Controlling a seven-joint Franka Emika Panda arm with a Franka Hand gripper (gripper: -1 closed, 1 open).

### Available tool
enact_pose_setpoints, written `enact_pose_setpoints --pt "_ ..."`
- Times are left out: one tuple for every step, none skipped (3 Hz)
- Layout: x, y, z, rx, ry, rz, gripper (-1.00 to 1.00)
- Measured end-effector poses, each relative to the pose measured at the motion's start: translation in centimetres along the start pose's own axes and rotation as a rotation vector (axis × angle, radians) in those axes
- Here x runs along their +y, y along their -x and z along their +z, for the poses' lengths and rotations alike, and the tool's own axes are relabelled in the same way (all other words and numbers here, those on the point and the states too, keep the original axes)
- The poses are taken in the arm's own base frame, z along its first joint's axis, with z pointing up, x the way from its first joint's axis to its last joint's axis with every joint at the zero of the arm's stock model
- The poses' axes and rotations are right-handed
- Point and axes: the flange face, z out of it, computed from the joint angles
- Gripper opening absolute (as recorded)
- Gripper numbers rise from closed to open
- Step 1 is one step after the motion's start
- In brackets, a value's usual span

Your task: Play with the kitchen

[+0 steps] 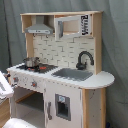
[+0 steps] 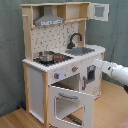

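Observation:
The toy kitchen (image 1: 60, 100) (image 2: 37, 85) of pale wood and white panels fills both exterior views. It has a grey hood (image 1: 39, 29) (image 2: 50, 20), a black faucet (image 1: 84, 59) (image 2: 75, 39) and a sink (image 1: 72, 74) (image 2: 83, 50). A small metal pot (image 1: 31, 62) (image 2: 47, 56) stands on the stove. The oven door (image 2: 72, 102) hangs open, swung out to the side. In the second exterior view my white arm (image 2: 116, 72) reaches in from the right, and the gripper (image 2: 93, 70) sits at the kitchen's front panel by the small grey window. Only a part of the arm (image 1: 4, 86) shows at the first exterior view's left edge.
The upper cabinet door (image 2: 100, 11) (image 1: 70, 27) stands swung open. A grey curtain (image 1: 115, 45) hangs behind the kitchen. The floor (image 2: 15, 119) is wood. A rounded counter end (image 1: 102, 79) sticks out past the sink.

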Motion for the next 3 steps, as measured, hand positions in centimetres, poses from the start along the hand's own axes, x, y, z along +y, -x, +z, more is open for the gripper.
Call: enact_pose_setpoints --pt "-1.7 1.5 -0.1 0.017 0.002 -0.030 1.00" --pt "-3.7 2.2 1.7 0.038 -0.003 -0.053 1.00" --pt "-4.1 1.9 3.9 0.053 0.001 -0.061 1.00"
